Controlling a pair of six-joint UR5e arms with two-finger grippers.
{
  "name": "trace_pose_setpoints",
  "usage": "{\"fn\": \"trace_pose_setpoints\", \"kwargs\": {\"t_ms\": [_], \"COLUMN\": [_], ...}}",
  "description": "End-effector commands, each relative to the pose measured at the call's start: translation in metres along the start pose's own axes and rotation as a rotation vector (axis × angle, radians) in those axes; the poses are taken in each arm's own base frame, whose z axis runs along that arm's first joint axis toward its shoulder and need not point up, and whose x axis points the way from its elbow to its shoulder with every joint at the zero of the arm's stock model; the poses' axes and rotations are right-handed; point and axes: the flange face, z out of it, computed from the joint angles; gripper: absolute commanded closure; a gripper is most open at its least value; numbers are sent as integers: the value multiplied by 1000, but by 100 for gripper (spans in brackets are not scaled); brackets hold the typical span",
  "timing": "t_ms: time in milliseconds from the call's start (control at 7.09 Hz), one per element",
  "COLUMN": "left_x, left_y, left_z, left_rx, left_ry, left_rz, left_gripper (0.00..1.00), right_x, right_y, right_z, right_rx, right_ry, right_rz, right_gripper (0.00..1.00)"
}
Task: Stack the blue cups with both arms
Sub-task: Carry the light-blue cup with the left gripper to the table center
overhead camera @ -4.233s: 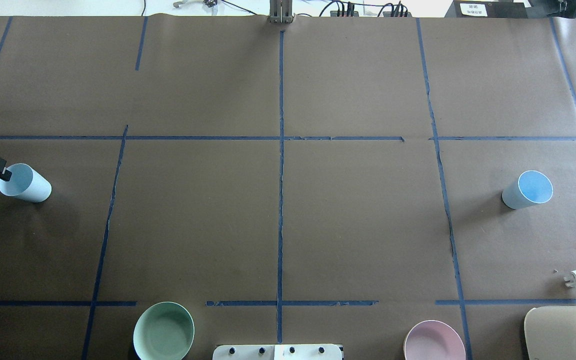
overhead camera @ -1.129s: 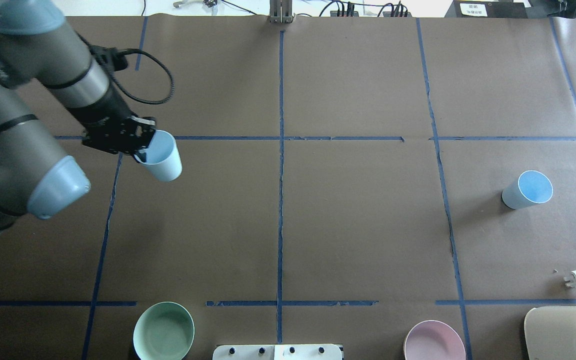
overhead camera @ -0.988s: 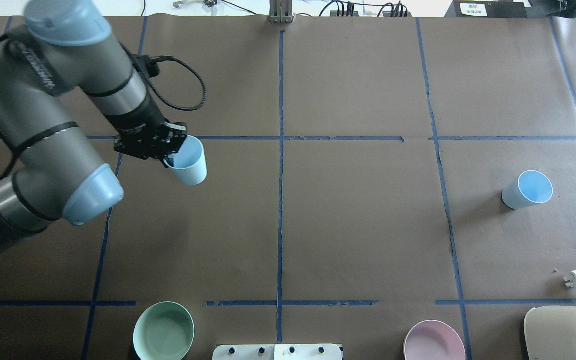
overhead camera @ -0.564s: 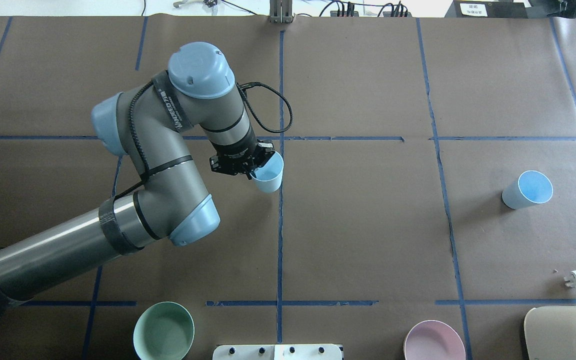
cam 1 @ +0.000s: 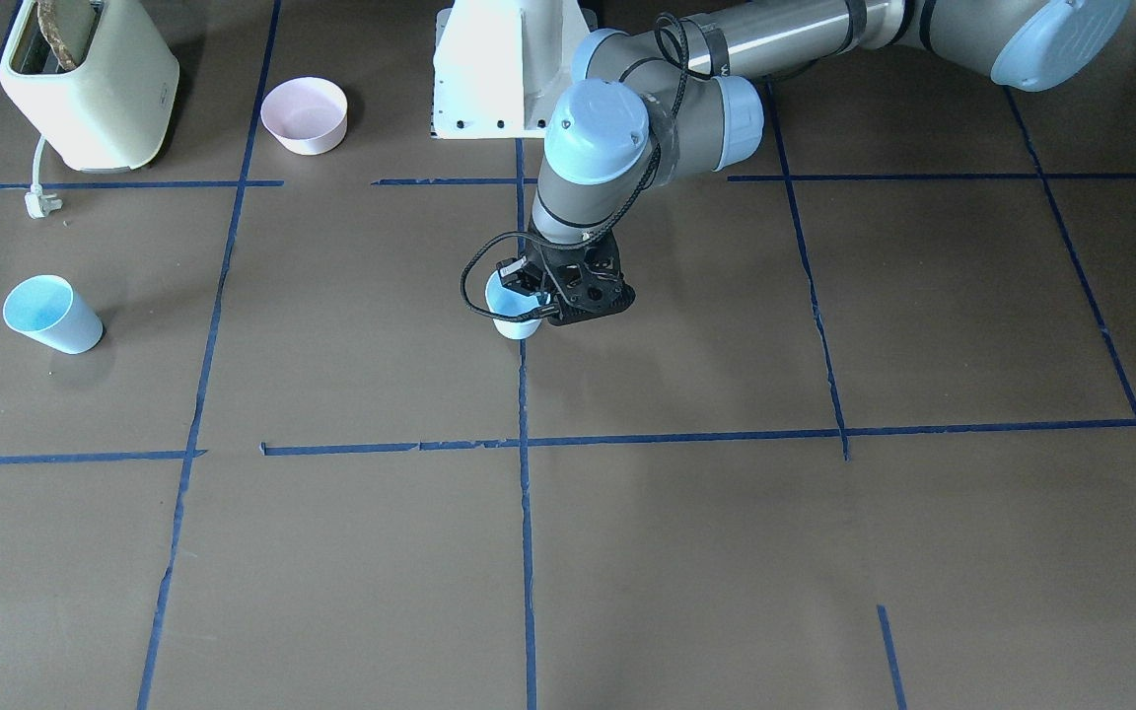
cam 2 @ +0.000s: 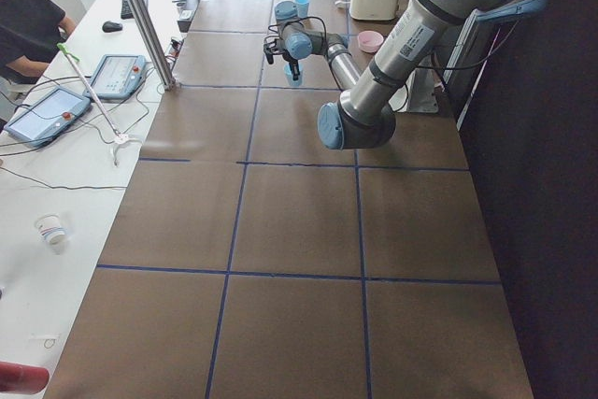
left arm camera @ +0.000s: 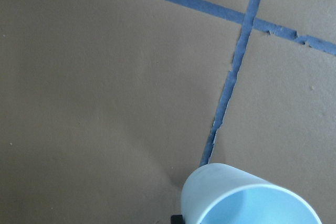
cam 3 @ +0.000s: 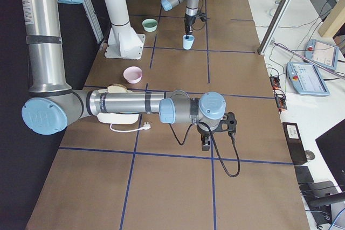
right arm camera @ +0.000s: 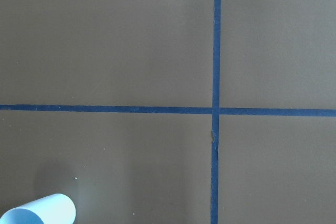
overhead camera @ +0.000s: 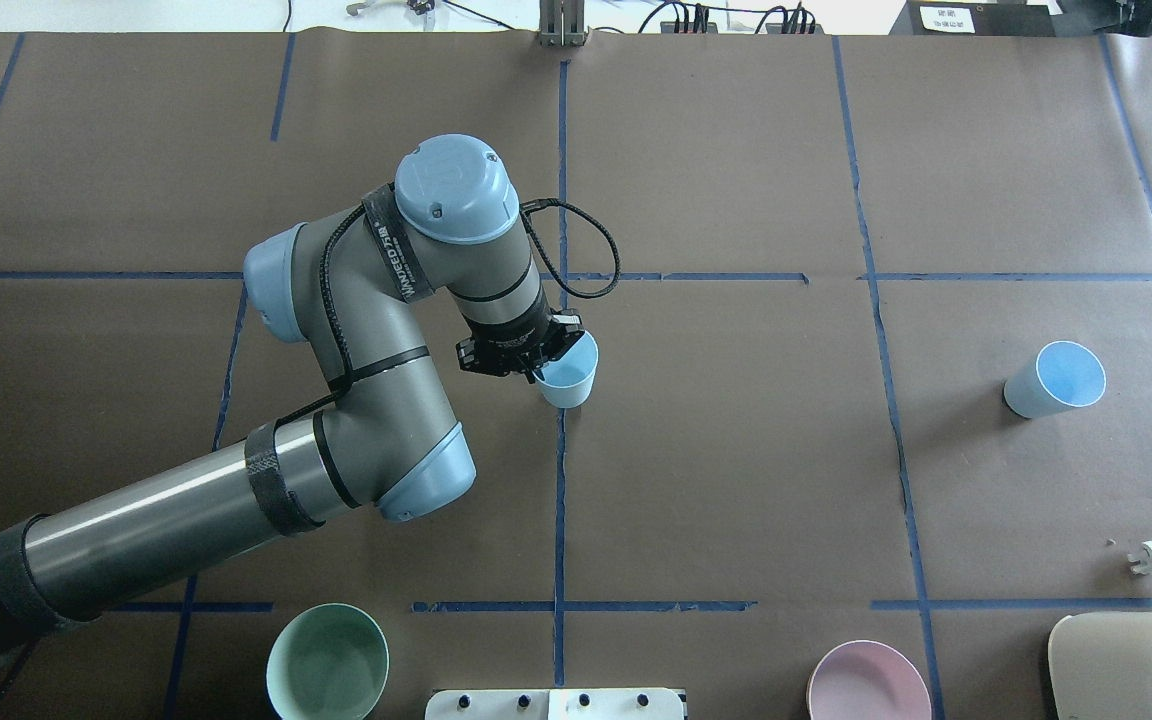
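My left gripper [overhead camera: 539, 367] is shut on the rim of a pale-blue cup [overhead camera: 569, 371] and holds it upright, low over the table's centre tape line. The held cup also shows in the front-facing view [cam 1: 514, 321] and the left wrist view [left arm camera: 247, 198]. The second blue cup [overhead camera: 1056, 378] stands alone at the table's right side, and it shows in the front-facing view [cam 1: 50, 314] and the right wrist view [right arm camera: 39, 211]. My right gripper [cam 3: 206, 143] shows only in the exterior right view, pointing down over bare table. I cannot tell whether it is open or shut.
A mint-green bowl [overhead camera: 328, 662] and a pink bowl [overhead camera: 869, 685] sit at the near edge beside the white pedestal base [cam 1: 509, 69]. A cream toaster [overhead camera: 1131, 665] with its plug [overhead camera: 1151, 558] is at the near right corner.
My left arm has carried the blue cup from the far left edge rightward to the centre tape line. The right-side cup has not moved.
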Motion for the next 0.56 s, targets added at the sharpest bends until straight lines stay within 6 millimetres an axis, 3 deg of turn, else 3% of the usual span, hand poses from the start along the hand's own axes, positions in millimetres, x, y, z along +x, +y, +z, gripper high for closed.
{"fn": "trace_pose_setpoints", "kwargs": {"t_ms": [0, 141, 282, 423], "left_x": [-1, -2, -2, -2], "left_y": [5, 4, 5, 4], "left_z": [6, 7, 6, 4], "left_rx": [-7, -3, 1, 18], "left_ry": [-8, -9, -7, -6], "left_rz": [4, 3, 5, 9], "left_gripper": [91, 63, 18, 0], "right_x": [-1, -1, -1, -2], "right_y": [-2, -2, -2, -3], "right_z": [-1, -1, -1, -1], "right_rx": [1, 2, 1, 2], "right_ry": [1, 1, 1, 1], "right_rz": [-3, -2, -3, -4], "right_gripper": [0, 0, 0, 0]}}
